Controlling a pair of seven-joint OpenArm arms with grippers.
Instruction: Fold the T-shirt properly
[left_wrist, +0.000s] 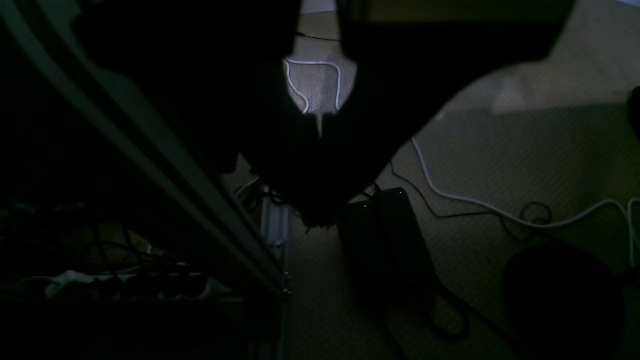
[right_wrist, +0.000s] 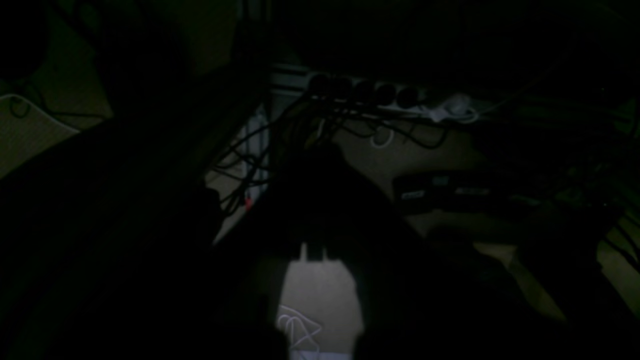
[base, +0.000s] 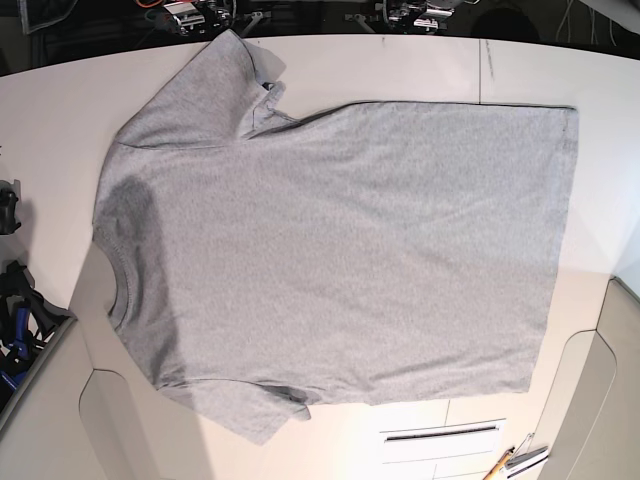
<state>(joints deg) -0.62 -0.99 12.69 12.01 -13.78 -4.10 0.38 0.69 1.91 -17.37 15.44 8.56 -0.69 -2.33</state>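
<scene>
The T-shirt (base: 340, 250) lies flat, plain side up, across the white tabletop (base: 60, 110), collar at nine o'clock, hem at three. Both tools show at the top of the base view; both wrist views are too dark to tell their spread.

You're looking at a heather-grey T-shirt (base: 340, 250), plain, no print showing, on a creamy white surface (base: 400, 60). Down on the beige, finely woven carpet (left_wrist: 525, 165) you've got a white cable (left_wrist: 470, 200) and a thin black one (left_wrist: 440, 210).
</scene>
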